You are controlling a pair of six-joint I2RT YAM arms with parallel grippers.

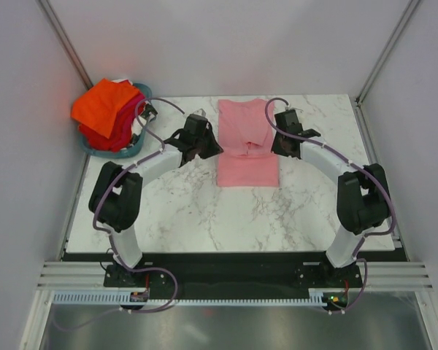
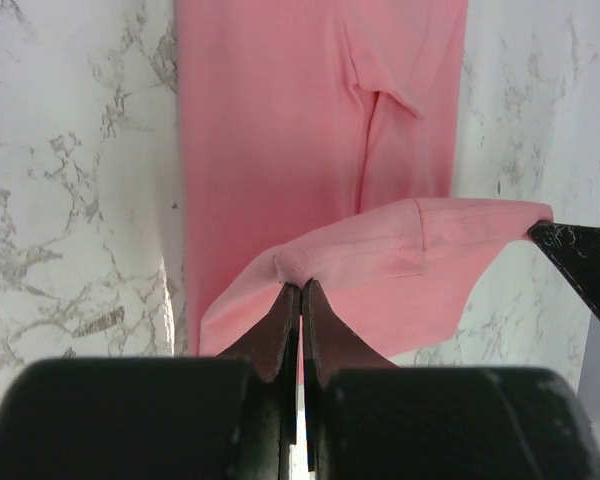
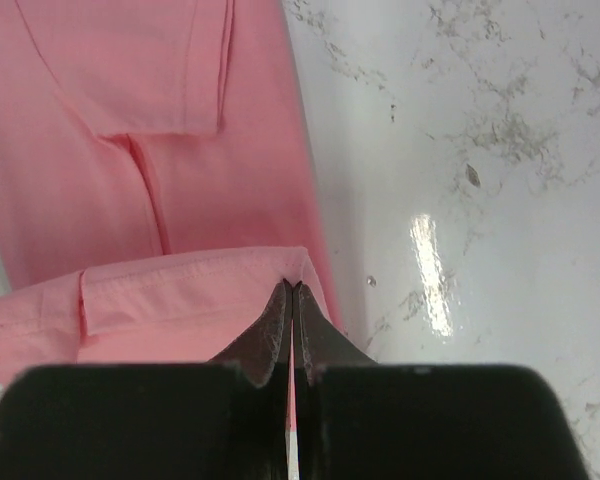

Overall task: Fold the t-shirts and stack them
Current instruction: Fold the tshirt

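Observation:
A light pink t-shirt (image 1: 246, 142) lies lengthwise in the middle of the marble table, folded into a narrow strip. Its near hem is lifted and doubled over toward the far end. My left gripper (image 2: 300, 285) is shut on the left corner of that raised hem (image 2: 380, 250). My right gripper (image 3: 292, 287) is shut on the right corner of the same hem (image 3: 180, 285). Both grippers hover over the shirt's middle, left (image 1: 208, 146) and right (image 1: 285, 142) of it. Orange, red and magenta t-shirts (image 1: 108, 113) are piled in the basket at the far left.
The teal basket (image 1: 135, 149) stands at the table's far left corner. The marble tabletop (image 1: 204, 211) ends near a black strip in front of the arm bases. Grey walls and metal posts close in the back and sides.

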